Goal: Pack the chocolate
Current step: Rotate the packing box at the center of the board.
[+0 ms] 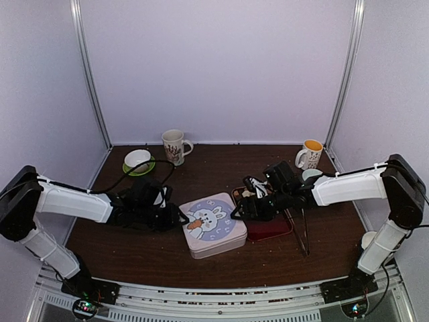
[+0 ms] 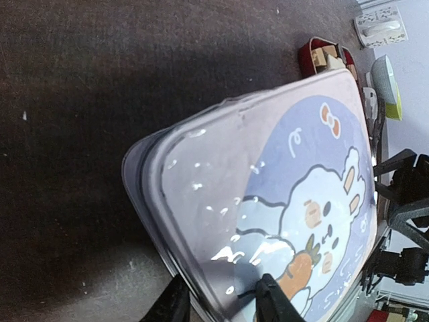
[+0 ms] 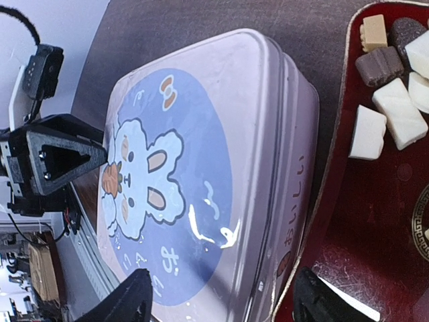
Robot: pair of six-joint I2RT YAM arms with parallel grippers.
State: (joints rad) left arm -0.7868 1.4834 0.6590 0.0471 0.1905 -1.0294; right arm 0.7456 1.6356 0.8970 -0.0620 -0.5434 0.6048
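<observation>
The chocolate [image 3: 392, 117], white, brown and tan pieces, lies in a dark-red tray [image 3: 375, 221]; its corner, the tray [image 2: 315, 54], also shows in the left wrist view. A closed pink tin [image 1: 213, 225] with a bunny lid sits left of the tray [image 1: 275, 229]. My left gripper [image 2: 223, 298] is at the tin's left end, one finger on the lid [image 2: 268, 201] and one against the rim, closing on that edge. My right gripper [image 3: 224, 298] stands open at the tin's right end, one finger over the lid [image 3: 188, 174] and one over the tray.
Metal tongs [image 1: 299, 231] lie right of the tray. At the back stand a patterned mug [image 1: 174, 146], a yellow-filled mug [image 1: 310, 154] and a white cup on a green saucer [image 1: 138, 162]. Another white cup [image 1: 369, 239] sits at the right edge.
</observation>
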